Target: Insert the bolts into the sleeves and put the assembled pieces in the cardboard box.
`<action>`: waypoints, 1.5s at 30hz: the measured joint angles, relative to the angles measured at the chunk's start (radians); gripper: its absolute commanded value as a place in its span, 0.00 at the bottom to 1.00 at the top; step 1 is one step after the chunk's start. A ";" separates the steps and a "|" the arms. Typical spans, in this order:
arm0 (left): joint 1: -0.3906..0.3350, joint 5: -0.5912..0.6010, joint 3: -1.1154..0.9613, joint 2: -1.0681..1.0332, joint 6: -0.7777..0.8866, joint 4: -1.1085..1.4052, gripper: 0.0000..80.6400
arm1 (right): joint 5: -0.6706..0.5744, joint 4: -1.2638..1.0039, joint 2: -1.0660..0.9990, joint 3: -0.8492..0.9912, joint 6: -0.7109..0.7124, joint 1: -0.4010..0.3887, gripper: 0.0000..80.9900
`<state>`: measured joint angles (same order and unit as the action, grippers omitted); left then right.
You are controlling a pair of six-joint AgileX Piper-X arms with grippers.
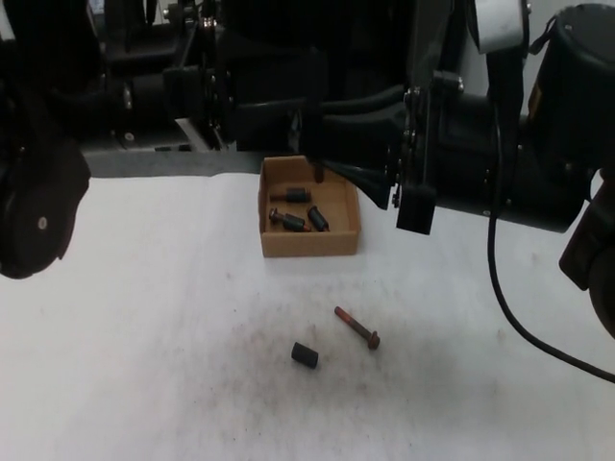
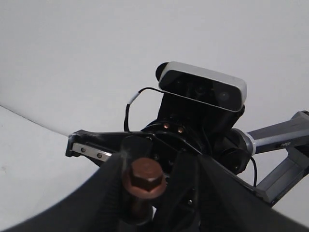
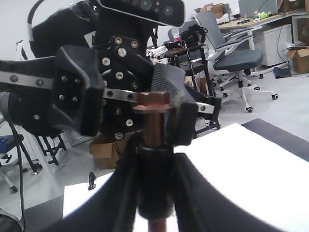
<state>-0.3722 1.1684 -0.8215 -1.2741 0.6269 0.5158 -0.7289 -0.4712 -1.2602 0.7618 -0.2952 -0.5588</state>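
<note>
1. High view: the cardboard box sits on the white bench, with at least 3 dark assembled pieces lying inside it.
2. On the near side of the box, well apart from it, 1 loose bolt lies flat on the bench with its head turned away from the box.
3. Near that bolt but not touching it, and slightly farther from the box, lies 1 loose sleeve.
4. The 2 arms hang raised over the far side of the box.
5. Right wrist view: the right gripper has its 2 fingers clamped on a dark sleeve.
6. A held bolt stands out of that sleeve's far end. A stretch of its copper shank is bare, and the hex head sits clear of the sleeve.
7. The left gripper faces the right one with its fingers apart. The bolt's head lies between them, close against 1 finger; I cannot tell whether they touch.
8. Left wrist view: the same hex head shows end-on between the left gripper's 2 spread fingers, nearer to 1 of them.
</note>
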 measured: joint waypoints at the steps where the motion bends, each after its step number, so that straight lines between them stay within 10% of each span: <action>1: 0.004 0.003 0.000 0.000 0.000 0.000 0.53 | 0.000 0.000 0.000 0.000 0.000 0.000 0.01; 19: 0.064 -0.037 0.000 0.000 -0.003 -0.024 0.53 | 0.024 -0.046 0.000 0.010 0.000 0.000 0.01; 26: 0.127 -0.353 -0.023 0.000 -0.082 -0.006 0.00 | 0.019 -0.053 0.000 0.011 0.000 0.035 0.01; 34: 0.132 -0.433 -0.023 0.000 -0.184 -0.069 0.00 | 0.019 -0.047 0.000 0.011 -0.018 0.105 0.01; 45: 0.132 -0.660 -0.025 0.000 -0.316 -0.615 0.00 | 0.352 0.698 -0.288 0.411 0.101 0.116 0.01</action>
<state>-0.2398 0.5086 -0.8469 -1.2741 0.3111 -0.0997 -0.3772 0.2266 -1.5483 1.1728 -0.1945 -0.4427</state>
